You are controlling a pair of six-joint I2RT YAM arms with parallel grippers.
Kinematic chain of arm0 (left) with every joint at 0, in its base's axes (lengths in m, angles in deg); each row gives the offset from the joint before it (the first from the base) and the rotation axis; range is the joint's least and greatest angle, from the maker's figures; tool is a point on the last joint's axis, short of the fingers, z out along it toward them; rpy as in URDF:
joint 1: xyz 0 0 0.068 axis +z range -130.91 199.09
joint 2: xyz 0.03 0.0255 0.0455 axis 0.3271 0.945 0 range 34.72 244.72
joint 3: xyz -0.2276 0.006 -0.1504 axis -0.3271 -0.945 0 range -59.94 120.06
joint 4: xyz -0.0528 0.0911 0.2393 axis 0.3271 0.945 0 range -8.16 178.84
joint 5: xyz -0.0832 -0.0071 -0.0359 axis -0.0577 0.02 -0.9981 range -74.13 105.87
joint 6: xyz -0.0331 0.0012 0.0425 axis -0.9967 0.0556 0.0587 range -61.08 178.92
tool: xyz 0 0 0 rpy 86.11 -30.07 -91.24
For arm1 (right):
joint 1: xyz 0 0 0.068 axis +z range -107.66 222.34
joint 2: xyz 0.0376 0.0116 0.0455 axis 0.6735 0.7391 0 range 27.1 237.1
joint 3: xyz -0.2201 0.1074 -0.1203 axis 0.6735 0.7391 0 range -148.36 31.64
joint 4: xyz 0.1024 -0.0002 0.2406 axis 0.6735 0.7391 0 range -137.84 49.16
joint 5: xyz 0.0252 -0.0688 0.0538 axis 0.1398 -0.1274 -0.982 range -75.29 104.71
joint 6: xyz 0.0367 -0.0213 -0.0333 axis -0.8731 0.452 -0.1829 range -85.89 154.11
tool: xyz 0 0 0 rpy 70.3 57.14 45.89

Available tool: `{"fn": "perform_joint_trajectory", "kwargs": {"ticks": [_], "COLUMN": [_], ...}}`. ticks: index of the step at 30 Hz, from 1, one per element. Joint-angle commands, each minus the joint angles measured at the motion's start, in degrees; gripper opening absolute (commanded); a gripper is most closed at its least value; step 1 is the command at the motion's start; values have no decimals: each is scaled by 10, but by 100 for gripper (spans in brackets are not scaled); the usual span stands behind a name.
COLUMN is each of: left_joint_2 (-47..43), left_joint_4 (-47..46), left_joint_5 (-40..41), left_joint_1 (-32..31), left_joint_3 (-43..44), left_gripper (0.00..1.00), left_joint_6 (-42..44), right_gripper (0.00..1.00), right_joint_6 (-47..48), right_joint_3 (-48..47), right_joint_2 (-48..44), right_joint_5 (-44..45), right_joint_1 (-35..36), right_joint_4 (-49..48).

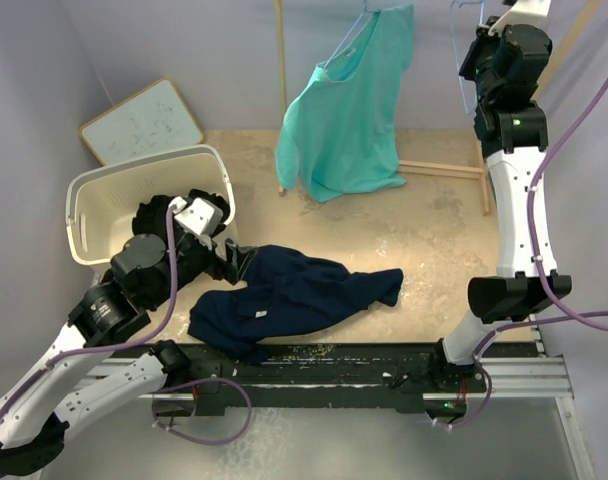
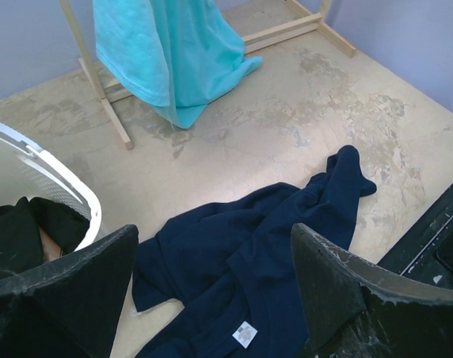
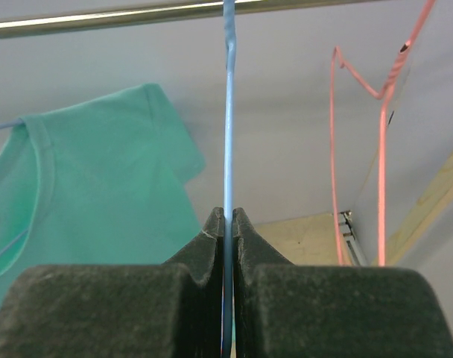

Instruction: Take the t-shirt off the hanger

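A navy t-shirt (image 1: pixel 284 298) lies crumpled on the table, off any hanger. My left gripper (image 1: pixel 239 262) hovers open over its left part, and in the left wrist view the navy t-shirt (image 2: pixel 264 253) and its white label fill the gap between the spread fingers (image 2: pixel 100 268). A teal t-shirt (image 1: pixel 349 110) hangs on a hanger (image 1: pixel 356 22) from the rack's rod. My right gripper (image 3: pixel 229 212) is raised at the top right, shut on the thin wire of a bare blue hanger (image 3: pixel 228 112) under the rod (image 3: pixel 137 16). The teal t-shirt (image 3: pixel 100 186) hangs to its left.
A white laundry basket (image 1: pixel 104 180) with dark clothes stands at the left, close to my left arm. Behind it lies a whiteboard (image 1: pixel 142 122). The wooden rack's post (image 1: pixel 281 90) and base (image 1: pixel 444 168) stand at the back. A pink hanger (image 3: pixel 381 149) hangs right of the blue one.
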Motion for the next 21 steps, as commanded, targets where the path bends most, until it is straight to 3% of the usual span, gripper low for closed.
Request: {"fn": "perform_joint_trajectory", "kwargs": {"ticks": [1, 11, 13, 17, 21], "left_joint_2": [7, 30, 41, 52, 63], "left_joint_4": [-26, -31, -33, -36, -42], "left_joint_5": [-23, -52, -67, -88, -105], "left_joint_1": [8, 15, 16, 17, 17], "left_joint_3": [1, 0, 1, 0, -5], "left_gripper": [86, 87, 88, 88, 89], "left_joint_6": [-1, -4, -4, -1, 2], "right_gripper": [0, 1, 11, 47, 67], "right_joint_6": [-18, -26, -34, -55, -78], "right_joint_3": [-7, 104, 126, 171, 257], "right_joint_2": [-5, -63, -76, -125, -204], "right_joint_5": [-25, -49, -59, -85, -106], "right_joint_1": [-28, -35, -35, -35, -35], "right_joint_4": [-22, -51, -51, -57, -66]}}
